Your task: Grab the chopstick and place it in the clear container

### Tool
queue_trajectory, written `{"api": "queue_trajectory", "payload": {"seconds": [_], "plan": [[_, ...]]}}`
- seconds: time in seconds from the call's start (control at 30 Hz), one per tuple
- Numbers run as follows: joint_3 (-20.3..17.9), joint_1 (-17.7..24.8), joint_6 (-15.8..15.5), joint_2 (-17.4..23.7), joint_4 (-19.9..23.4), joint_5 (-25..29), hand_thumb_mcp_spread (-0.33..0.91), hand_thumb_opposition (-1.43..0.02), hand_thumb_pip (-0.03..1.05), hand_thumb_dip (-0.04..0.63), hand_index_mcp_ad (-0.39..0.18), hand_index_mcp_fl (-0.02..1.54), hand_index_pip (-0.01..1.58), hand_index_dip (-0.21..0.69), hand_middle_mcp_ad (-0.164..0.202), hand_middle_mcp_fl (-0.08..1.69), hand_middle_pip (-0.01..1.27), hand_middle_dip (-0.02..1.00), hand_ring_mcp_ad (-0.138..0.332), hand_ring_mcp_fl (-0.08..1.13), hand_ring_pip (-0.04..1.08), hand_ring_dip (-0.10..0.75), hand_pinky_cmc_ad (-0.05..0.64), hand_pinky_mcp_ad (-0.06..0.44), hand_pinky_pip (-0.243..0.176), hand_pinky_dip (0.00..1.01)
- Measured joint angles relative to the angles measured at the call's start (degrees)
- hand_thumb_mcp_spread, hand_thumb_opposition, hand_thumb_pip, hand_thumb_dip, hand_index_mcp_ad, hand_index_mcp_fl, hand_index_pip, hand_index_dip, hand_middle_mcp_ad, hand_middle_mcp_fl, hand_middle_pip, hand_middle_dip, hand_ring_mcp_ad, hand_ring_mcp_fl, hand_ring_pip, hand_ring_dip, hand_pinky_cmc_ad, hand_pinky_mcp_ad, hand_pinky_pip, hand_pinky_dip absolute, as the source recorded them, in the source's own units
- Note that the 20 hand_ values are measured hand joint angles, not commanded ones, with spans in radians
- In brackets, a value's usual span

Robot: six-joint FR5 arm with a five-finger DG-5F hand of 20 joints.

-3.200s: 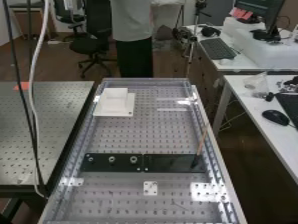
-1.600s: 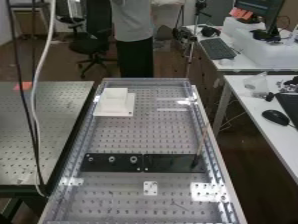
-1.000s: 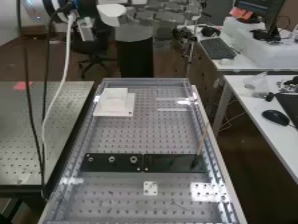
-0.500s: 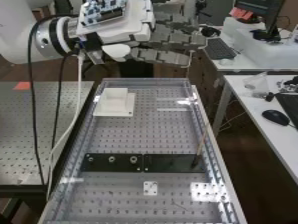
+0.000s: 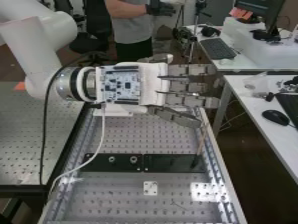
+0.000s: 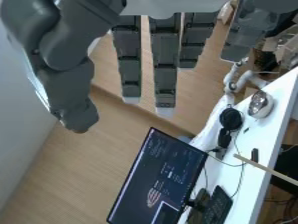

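Note:
In the high view the hand (image 5: 183,86) is over the far part of the bench, its fingers straight and pointing to the right. The thin wooden chopstick (image 5: 201,144) stands nearly upright at the right end of a black plate (image 5: 169,162). Its top appears just below the nearest fingertip; whether they touch is unclear. In the wrist view the hand (image 6: 164,65) has straight fingers with nothing held, and a pale wooden stick (image 6: 266,171), apparently the chopstick, crosses the view apart from them.
A white block's base (image 5: 118,113) lies partly behind the hand on the perforated bench (image 5: 123,192). Knobs (image 5: 134,160) rise from the black plate's left part. To the right, a white desk (image 5: 269,130) holds a mouse and a clear plastic item (image 5: 256,84).
The arm and hand have come in from the upper left, down and nearer over the bench, and now cover most of the white block. The chopstick has not moved.

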Motion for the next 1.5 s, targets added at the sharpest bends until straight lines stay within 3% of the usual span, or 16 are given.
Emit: {"api": "queue_trajectory", "payload": {"seconds": [0.1,0.33,0.43,1.13,1.5], "plan": [[1.11,-0.3,3.29,-2.81,1.46,1.46,0.34,-0.76,0.73,0.278,-0.042,0.51,0.43,0.314,0.124,0.57,0.13,0.61,0.082,0.09,0.11,0.173,0.264,0.243,-0.106,0.13],[3.07,-0.78,7.0,-6.13,2.76,4.8,0.34,-0.79,0.8,0.309,-0.061,0.66,0.67,0.222,0.124,0.6,0.13,0.61,0.082,0.12,0.09,0.164,0.25,0.248,-0.105,0.13],[3.84,-1.08,7.57,-7.05,2.6,4.96,0.34,-0.8,0.8,0.309,-0.061,0.66,0.68,0.188,0.126,0.64,0.13,0.61,0.082,0.14,0.09,0.208,0.25,0.248,-0.105,0.13],[9.36,-1.08,10.11,-12.12,-4.84,3.4,0.35,-0.82,0.8,0.33,-0.101,0.54,0.45,0.164,0.126,0.67,0.13,0.61,0.075,0.18,0.09,0.209,0.227,0.25,-0.105,0.13],[11.53,-0.45,14.07,-14.86,-6.32,3.02,0.38,-0.82,0.8,0.354,-0.122,0.54,0.67,0.164,0.126,0.67,0.13,0.61,0.072,0.21,0.09,0.215,0.216,0.246,-0.094,0.13]]}}
